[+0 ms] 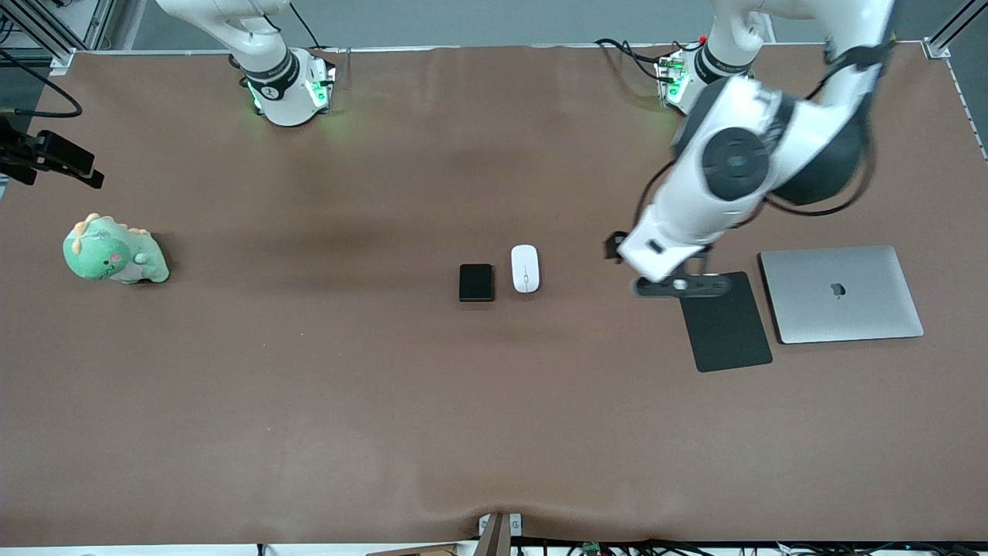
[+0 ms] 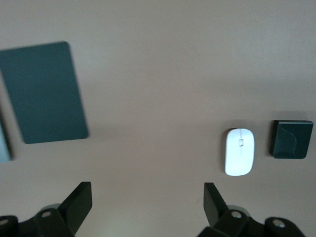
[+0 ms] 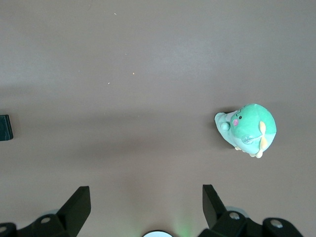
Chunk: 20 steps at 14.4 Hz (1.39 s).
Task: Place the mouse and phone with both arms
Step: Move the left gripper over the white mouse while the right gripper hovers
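Observation:
The white oval mouse lies near the table's middle. The small black phone lies right beside it, toward the right arm's end. The left wrist view shows the mouse and the phone side by side. My left gripper hangs over the table at the mouse pad's corner, apart from the mouse. Its jaws stand open over bare table with nothing between them. My right gripper is at the left edge of the front view. It hangs open and empty high over the table by its own base. The phone's edge just shows in the right wrist view.
A black mouse pad and a closed silver laptop lie side by side toward the left arm's end. A green plush dinosaur sits toward the right arm's end, and its top shows in the right wrist view.

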Tool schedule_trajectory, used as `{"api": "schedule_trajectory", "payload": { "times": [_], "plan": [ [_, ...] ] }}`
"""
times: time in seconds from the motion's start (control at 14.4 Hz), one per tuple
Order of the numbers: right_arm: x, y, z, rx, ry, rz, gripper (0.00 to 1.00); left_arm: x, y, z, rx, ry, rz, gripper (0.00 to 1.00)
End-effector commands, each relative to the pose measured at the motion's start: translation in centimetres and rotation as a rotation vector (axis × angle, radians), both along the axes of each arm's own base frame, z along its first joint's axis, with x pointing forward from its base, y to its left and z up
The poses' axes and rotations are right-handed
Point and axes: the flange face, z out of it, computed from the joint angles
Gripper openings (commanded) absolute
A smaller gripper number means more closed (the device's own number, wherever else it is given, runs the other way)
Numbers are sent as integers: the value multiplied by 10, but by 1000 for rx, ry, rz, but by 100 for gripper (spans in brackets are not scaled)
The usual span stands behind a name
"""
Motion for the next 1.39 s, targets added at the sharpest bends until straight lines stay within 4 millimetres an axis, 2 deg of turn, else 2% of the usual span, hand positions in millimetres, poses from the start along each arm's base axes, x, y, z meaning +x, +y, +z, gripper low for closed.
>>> {"api": "schedule_trajectory", "payload": {
  "times": [0.0,0.14,0.21,0.35,0.49,0.63,0.77,0.91,1.11,1.32],
  "plan": [
    [6,3,3,11,-4,21,100,-28,-38,-36,14,-3,26,100],
    [6,5,3,14,-4,21,100,-40,-59,-71,12,-4,40,100],
    [7,3,1,15,-1,18,100,-53,-71,-90,8,-10,47,100],
    [16,5,-15,16,31,24,100,-71,-86,-121,-10,-33,80,100],
    [19,8,-17,14,34,30,100,-78,-98,-141,-11,-28,73,100],
    [30,9,-38,14,68,30,100,-83,-111,-163,-34,-45,95,100],
    [32,13,-42,14,74,36,100,-88,-124,-186,-64,-70,86,100],
    [38,14,-54,14,94,37,100,-87,-126,-204,-78,-81,83,100],
    [47,27,-73,11,128,58,100,-99,-134,-219,-68,-66,66,100],
    [56,32,-94,11,164,64,100,-102,-136,-231,-59,-54,85,100]
  ]
}}
